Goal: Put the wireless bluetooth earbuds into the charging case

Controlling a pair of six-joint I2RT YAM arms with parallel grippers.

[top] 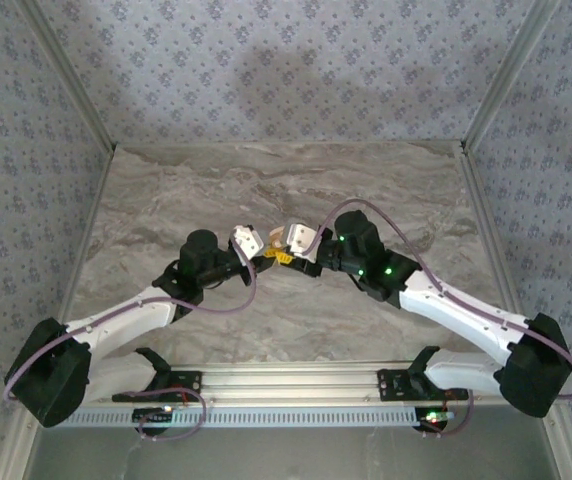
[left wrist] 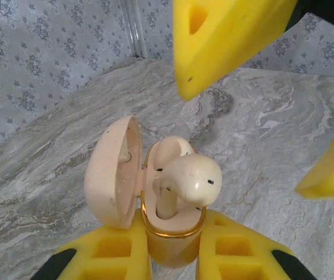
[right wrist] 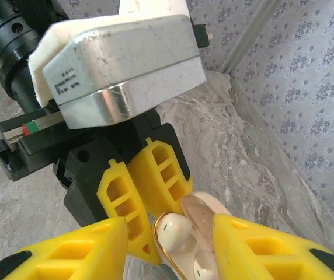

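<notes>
Left claw (left wrist: pixel 173 233): pinching open cream-white plastic charging case (left wrist: pixel 113 175).
Right claw (right wrist: pixel 170 224): spread.
Progress: white plastic earbud (left wrist: pixel 193 178) half-seated (push-in, closing left).

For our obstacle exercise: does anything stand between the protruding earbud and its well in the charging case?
Nothing visible does: the lid is swung open sideways, and the earbud rests partly in the charging case.

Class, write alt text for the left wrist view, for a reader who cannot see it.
The left gripper clamps an open charging case, lid swung aside, with one cream earbud resting partly in its socket. The right gripper hangs open above it, over a marbled table.
</notes>
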